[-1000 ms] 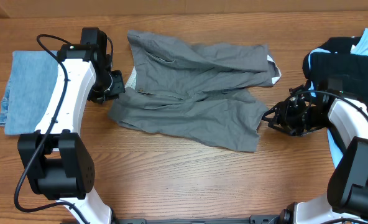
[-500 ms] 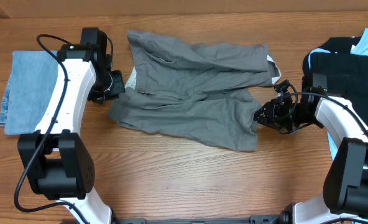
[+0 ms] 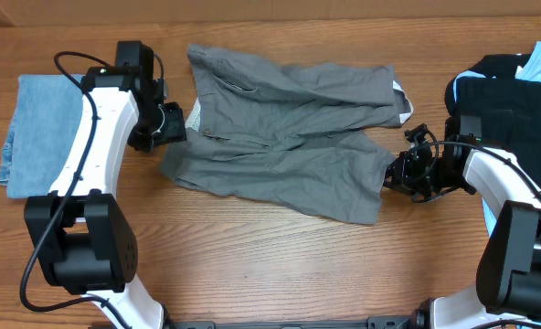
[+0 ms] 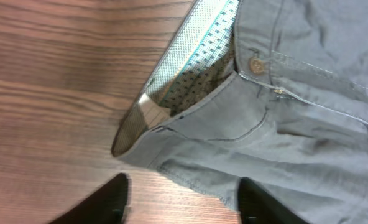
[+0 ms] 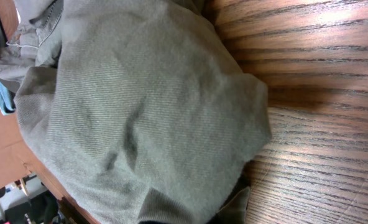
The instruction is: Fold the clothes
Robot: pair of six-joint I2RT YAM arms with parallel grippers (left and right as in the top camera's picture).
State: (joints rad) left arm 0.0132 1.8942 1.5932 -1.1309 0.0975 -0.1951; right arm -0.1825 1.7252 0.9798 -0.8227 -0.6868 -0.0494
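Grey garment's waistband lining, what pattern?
The grey garment's waistband lining is pale with small teal dots; left wrist view shows it best.

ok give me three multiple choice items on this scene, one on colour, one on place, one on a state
1. The garment spread across the middle of the table is
a) red
b) grey
c) white

2. The blue cloth lies
a) on top of the garment
b) beside the left arm, apart from the garment
c) on the floor

3. The left end effector is
a) shut on the blue cloth
b) out of every view
c) open at the garment's edge

Answers:
1 b, the overhead view shows plain grey fabric.
2 b, the cloth sits at the table's left end with the arm between it and the garment.
3 c, the left wrist view shows its fingers standing apart with nothing gripped.
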